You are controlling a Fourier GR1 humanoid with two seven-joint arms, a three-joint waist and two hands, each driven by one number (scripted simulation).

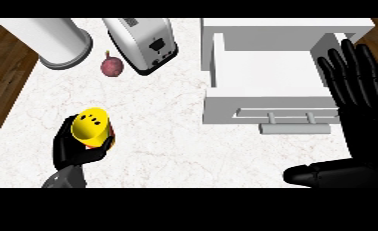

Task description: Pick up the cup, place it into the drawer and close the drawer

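Note:
A yellow cup [91,124] is at the lower left, tilted, with my left hand [66,151] curled round its lower part and hiding its base. It is just above the white marble counter [170,140]. To the right, the white drawer [251,109] stands pulled out with nothing inside, and its grey handle [295,128] faces me. My right hand [360,120] is at the view's right edge, open with fingers straight and pointing up over the drawer's right side, the thumb stretched left below it.
A silver toaster [144,42] lies at the back centre with a dark red round fruit [113,66] beside it. A white cylinder on a grey base [60,42] stands at the back left. The counter's left edge borders brown wood flooring [15,75].

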